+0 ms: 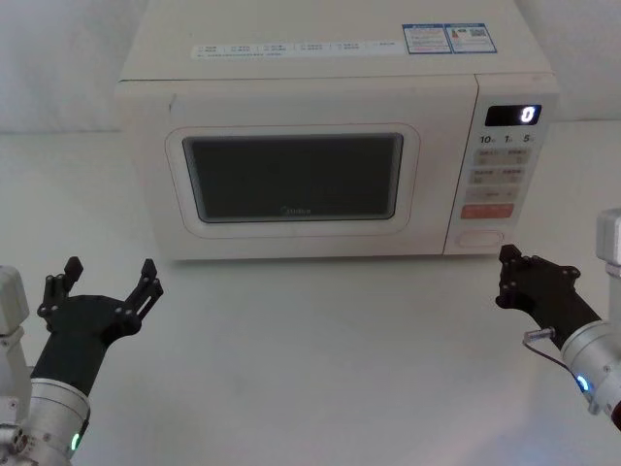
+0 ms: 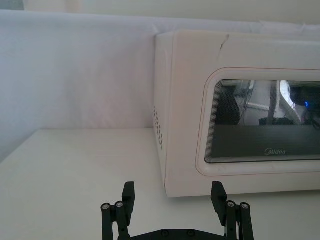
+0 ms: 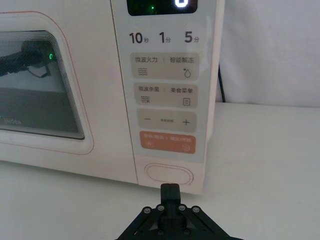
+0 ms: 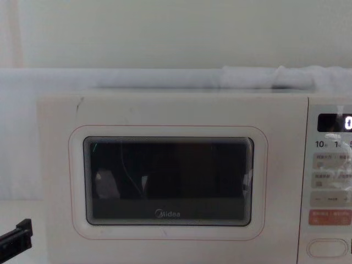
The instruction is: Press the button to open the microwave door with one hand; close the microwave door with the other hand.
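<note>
- Nearest, low at the left: left gripper (image 1: 107, 279), fingers spread wide, hovering over the bare table (image 1: 320, 359), well short of the microwave's (image 1: 330, 58) front left corner.
- Low at the right: right gripper (image 1: 506, 256), fingers pressed together into one tip, aimed at the button (image 3: 169, 175) and just short of it, not yet touching.
- Step in hand, by judgement: the approach to press; next, a short straight push forward onto the pill's middle, staying below the orange key (image 3: 167, 142).
- Button: wide, cream, unlabelled, thin outline, lowest on the control panel (image 3: 165, 95).
- Farther back: door (image 1: 291, 184) fully shut, flush with the front; dark window, pink outline, grey logo; display (image 1: 512, 115) reading zero.
</note>
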